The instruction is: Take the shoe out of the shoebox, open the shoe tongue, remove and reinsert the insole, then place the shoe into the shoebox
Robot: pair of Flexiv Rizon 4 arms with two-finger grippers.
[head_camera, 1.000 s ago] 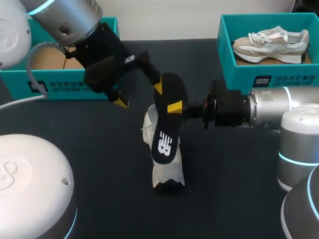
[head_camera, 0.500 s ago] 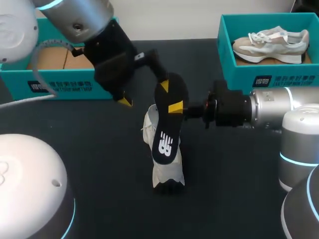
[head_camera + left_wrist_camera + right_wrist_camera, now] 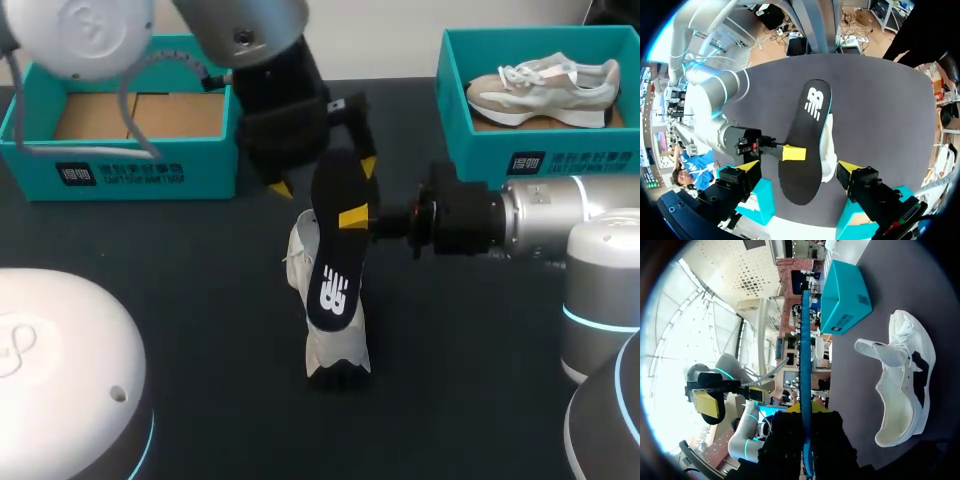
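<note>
Your right gripper point(image 3: 355, 217) pinches black insole point(image 3: 335, 270) at its edge, centre of frame. Insole's long way runs up-down, just over white shoe point(image 3: 338, 350) lying on desk point(image 3: 180, 280). Your left gripper point(image 3: 325, 176) wide open, holds nothing, fingers either side of insole's top end.

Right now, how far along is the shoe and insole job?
Done: the shoe lies on the table, out of the box, its insole removed. In hand: the right gripper is shut on the insole above the shoe; the left gripper stands open around its upper end. Left: reinsert the insole, then put the shoe into the empty shoebox.
</note>
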